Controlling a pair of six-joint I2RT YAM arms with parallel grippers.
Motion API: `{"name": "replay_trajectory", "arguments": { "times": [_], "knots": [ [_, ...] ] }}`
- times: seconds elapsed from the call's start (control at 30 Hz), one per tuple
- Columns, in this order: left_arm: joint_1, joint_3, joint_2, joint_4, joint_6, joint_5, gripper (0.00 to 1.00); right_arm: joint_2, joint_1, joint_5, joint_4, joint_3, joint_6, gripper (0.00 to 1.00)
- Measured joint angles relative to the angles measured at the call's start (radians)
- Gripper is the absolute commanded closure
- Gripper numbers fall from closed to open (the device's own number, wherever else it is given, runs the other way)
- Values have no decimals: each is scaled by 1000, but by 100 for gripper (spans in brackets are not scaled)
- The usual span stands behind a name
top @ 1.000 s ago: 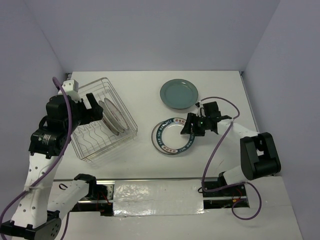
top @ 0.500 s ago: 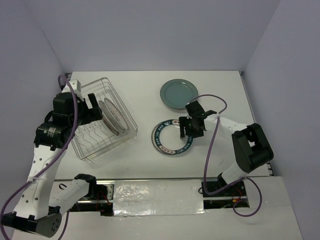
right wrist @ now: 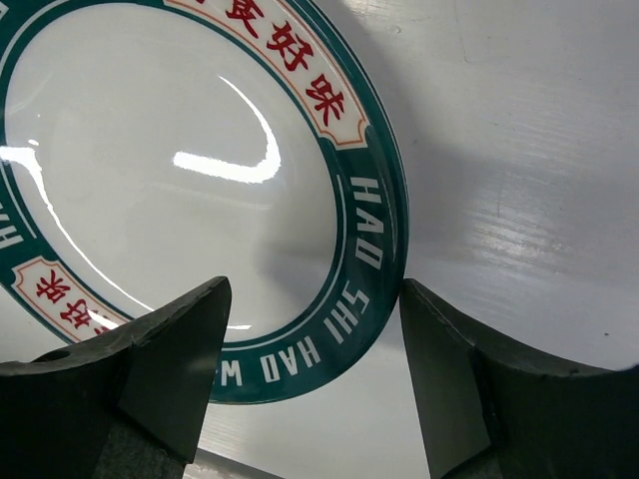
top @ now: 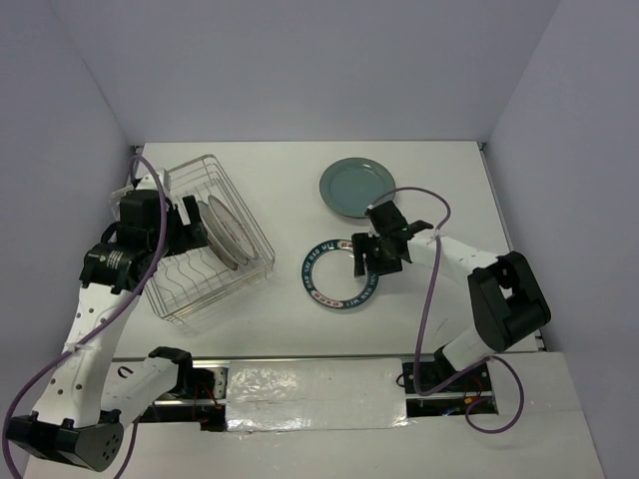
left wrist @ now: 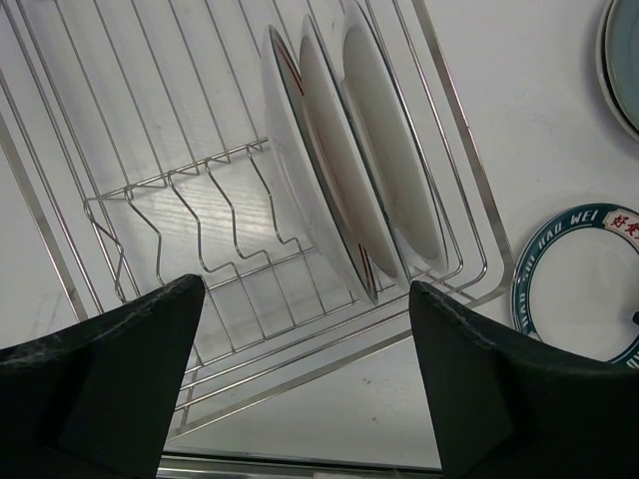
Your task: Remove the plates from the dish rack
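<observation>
right gripper (top: 377, 254) low, jaws apart, empty, turned since a second ago | teal-rimmed plate (right wrist: 200, 180) flat on table (top: 449, 180), right rim between the jaws | left gripper (left wrist: 300, 384) wide open, empty, above dish rack (top: 205, 239) | three plates (left wrist: 349, 180) upright in rack, just ahead | grey-teal plate (top: 356, 187) flat, farther back

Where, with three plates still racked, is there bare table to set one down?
Bare table: between the dish rack and the lettered plate, along the far edge left of the grey-teal plate, and in front of the lettered plate. Crowded around the right gripper over that plate's rim.
</observation>
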Motion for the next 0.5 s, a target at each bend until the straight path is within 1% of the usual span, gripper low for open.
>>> {"name": "replay_trajectory", "arguments": {
  "times": [0.23, 0.3, 0.33, 0.4, 0.5],
  "knots": [
    [0, -27, 15, 7, -16, -2, 9, -22, 0, 42, -20, 0, 4, 24],
    [0, -27, 19, 8, -22, -7, 11, -39, 0, 80, -39, 2, 7, 24],
    [-1, -27, 22, 8, -24, -11, 14, -49, 0, 97, -52, 4, 9, 24],
    [-2, -27, 27, 8, -27, -22, 16, -85, 0, 130, -76, 5, 14, 24],
    [-5, -28, 41, 10, -31, -34, 21, -166, 0, 157, -108, 12, 19, 24]
  ]
}}
